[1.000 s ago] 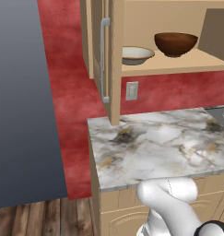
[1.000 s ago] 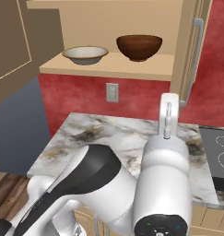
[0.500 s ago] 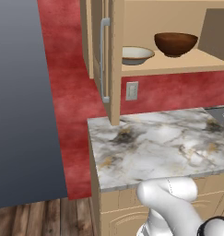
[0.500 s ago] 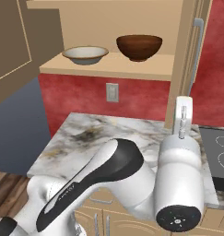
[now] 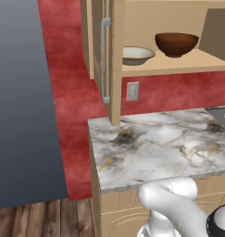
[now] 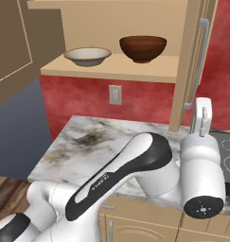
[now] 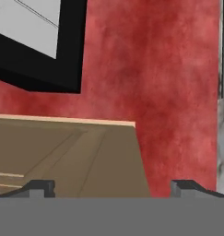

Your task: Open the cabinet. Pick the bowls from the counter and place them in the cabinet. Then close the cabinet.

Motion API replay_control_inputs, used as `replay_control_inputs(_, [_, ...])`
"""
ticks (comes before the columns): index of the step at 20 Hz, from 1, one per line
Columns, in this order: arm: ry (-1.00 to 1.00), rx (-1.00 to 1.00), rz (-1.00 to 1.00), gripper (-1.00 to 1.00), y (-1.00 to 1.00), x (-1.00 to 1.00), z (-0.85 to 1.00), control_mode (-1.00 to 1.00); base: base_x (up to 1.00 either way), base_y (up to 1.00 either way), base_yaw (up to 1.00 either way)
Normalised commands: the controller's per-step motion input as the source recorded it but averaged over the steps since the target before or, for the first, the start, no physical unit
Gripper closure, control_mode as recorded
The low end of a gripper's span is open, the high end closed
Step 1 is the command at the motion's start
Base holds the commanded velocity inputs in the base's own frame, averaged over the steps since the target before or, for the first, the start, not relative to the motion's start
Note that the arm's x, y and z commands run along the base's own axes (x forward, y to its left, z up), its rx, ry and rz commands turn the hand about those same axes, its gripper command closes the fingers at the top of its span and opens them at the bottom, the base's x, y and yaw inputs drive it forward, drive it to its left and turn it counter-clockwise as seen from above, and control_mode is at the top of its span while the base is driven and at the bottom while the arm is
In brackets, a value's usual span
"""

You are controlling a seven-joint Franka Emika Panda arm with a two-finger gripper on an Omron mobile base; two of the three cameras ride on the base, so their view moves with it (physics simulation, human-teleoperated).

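We cannot see much of the gripper [image 7: 112,186]: in the hand view only its two dark fingertips [image 7: 39,186] rise at the bottom, one far to the left and one far to the right, so the jaws stand spread as wide as they go, with nothing between them and nothing touched. Beyond them lies a tan wooden panel, seen at a slant and cut off at the left, which we cannot place with certainty; behind it is red wall, and a black-framed grey surface is cropped by the top left corner.

The cabinet [image 5: 178,28] is cut off at the top in both base views. We count two doors, both swung open: the left door [image 5: 107,55] shows edge-on in the left base view with its long silver bar handle, and the right door [image 6: 194,56] stands edge-on in the right base view with its own handle.

We count two bowls, both inside the cabinet on its shelf and apart from each other. The shallow cream bowl [image 5: 134,54] sits near the shelf's left edge, partly hidden by the open left door in the left base view; the dark brown bowl [image 5: 176,44] sits nearer the middle.

The counter [image 5: 155,143] runs out of frame at the right, and the arm covers its front edge. One wall outlet [image 5: 132,91] sits just above its back edge.
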Motion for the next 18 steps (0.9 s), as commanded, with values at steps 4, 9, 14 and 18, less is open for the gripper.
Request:
replay_control_inputs(4, [-0.05, 0.0, 0.07, -1.0, -0.33, 0.55, -0.06, -1.0, 0.0, 0.0, 0.0])
replay_control_inputs(9, [-0.15, 0.0, 0.11, -1.0, -0.26, 0.35, -0.01, -1.0, 0.0, 0.0, 0.0])
replay_control_inputs(14, [-0.29, 0.0, 0.29, -1.0, -0.01, 0.17, 0.0, -1.0, 0.0, 0.0, 0.0])
replay_control_inputs(18, [-0.3, -0.03, 0.29, -1.0, 0.0, 0.07, 0.0, -1.0, 0.0, 0.0, 0.0])
